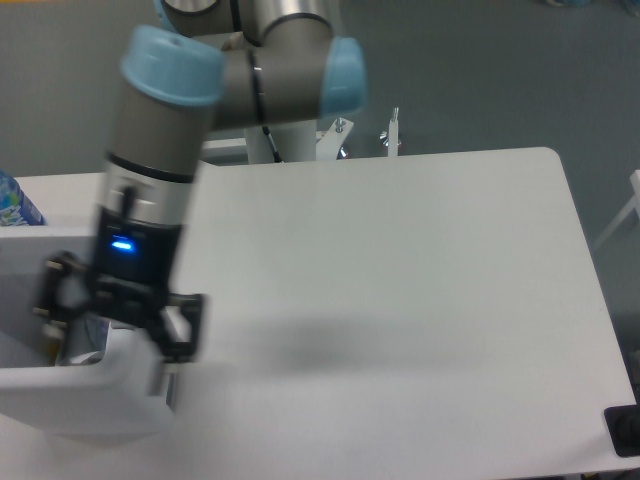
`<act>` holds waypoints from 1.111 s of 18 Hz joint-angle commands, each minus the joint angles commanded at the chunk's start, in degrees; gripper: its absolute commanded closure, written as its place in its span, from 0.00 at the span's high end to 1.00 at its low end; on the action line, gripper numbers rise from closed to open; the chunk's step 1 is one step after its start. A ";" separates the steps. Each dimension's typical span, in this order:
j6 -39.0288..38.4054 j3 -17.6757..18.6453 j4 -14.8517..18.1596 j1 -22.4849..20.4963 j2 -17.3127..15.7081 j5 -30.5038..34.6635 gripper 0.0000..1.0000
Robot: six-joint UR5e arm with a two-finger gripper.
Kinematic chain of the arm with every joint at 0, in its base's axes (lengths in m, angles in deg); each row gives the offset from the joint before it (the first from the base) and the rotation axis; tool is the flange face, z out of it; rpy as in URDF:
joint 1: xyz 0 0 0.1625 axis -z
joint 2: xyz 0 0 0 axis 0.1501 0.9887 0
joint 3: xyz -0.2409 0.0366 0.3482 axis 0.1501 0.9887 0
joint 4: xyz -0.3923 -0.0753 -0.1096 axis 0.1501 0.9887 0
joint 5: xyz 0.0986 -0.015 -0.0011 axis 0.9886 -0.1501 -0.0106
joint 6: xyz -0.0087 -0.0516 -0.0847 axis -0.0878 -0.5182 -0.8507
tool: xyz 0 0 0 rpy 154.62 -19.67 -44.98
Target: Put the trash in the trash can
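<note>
Gripper point(122, 318) blurred, spread wide above the trash can point(95, 400), one finger point(50, 300) over the bin's opening, the other finger point(190, 325) out past the bin's right wall. Nothing between the fingers. Blue light lit on the wrist above. Something pale and glinting just below the left finger, inside the bin, too blurred to name. White table point(400, 290) stretching right. Blue-patterned object point(12, 203) at the left edge. Dark object point(625, 430) at the table's lower right corner.

Your trash can point(70, 400) sits on the worktop's point(400, 290) front-left corner, with the end effector point(120, 320) above it.
</note>
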State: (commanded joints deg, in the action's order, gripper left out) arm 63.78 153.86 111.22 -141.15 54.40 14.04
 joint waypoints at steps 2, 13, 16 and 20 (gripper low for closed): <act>0.09 0.27 0.09 -4.05 0.09 -0.26 1.00; 18.68 1.85 3.94 -14.35 3.87 4.22 1.00; 36.67 4.39 7.64 -16.89 3.78 7.01 1.00; 60.44 6.16 11.42 -19.36 3.69 14.32 1.00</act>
State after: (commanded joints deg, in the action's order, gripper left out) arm 124.21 160.02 122.63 -160.51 58.09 28.36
